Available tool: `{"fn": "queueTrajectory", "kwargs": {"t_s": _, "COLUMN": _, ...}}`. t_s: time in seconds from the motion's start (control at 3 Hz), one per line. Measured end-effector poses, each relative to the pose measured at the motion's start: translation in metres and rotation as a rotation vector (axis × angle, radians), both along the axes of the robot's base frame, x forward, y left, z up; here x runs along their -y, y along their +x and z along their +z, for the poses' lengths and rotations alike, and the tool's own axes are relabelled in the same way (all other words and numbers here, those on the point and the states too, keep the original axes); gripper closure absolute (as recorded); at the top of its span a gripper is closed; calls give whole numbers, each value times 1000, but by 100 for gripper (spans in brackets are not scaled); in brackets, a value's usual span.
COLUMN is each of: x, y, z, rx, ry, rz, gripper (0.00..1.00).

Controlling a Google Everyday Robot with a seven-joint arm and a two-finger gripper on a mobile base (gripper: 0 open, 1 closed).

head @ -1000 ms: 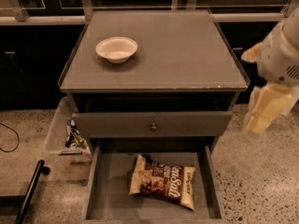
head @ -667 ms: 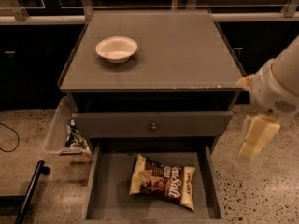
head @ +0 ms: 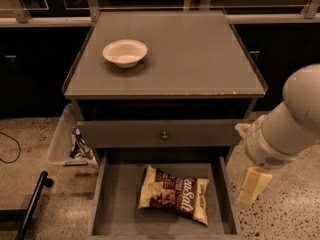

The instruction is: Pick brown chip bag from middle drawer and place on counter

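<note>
Cabinet with the middle drawer (head: 122,199) pulled out and the gripper (head: 252,186) outside it at 4 o'clock.
The brown chip bag (head: 174,195) lies flat on the drawer floor, at 6 o'clock from the counter (head: 200,59), slightly right of the drawer's centre, its "Sea Salt" script tilted. The gripper hangs from the pale arm (head: 290,119) over the speckled floor (head: 295,204), just beyond the drawer's right wall and apart from the bag; it is spread wide open. A white bowl (head: 125,52) sits upright on the counter toward 10 o'clock. A closed drawer front with a knob (head: 163,135) lies between counter and drawer. A clear bin (head: 62,139) stands at 9 o'clock.
</note>
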State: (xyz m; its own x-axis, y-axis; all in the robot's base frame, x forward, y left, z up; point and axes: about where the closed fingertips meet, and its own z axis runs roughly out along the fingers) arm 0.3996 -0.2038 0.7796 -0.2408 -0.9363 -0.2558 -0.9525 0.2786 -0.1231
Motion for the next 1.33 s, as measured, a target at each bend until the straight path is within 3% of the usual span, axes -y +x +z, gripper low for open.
{"fn": "queueTrajectory", "kwargs": {"t_s": 0.33, "x": -7, "y": -7, "z": -51, "rx": 10, "ry": -4, "rz": 47, "gripper": 0}}
{"fn": "queueTrajectory", "kwargs": {"t_s": 0.67, "x": -3, "y": -5, "z": -107, "rx": -25, "ry": 5, "rz": 50, "gripper": 0}}
{"fn": "queueTrajectory", "kwargs": {"t_s": 1.0, "x": -3, "y": -4, "z": -107, "rx": -25, "ry": 5, "rz": 50, "gripper": 0}}
{"fn": "queueTrajectory", "kwargs": {"t_s": 1.33, "x": -3, "y": 2, "z": -137, "rx": -61, "ry": 46, "rz": 24, "gripper": 0}}
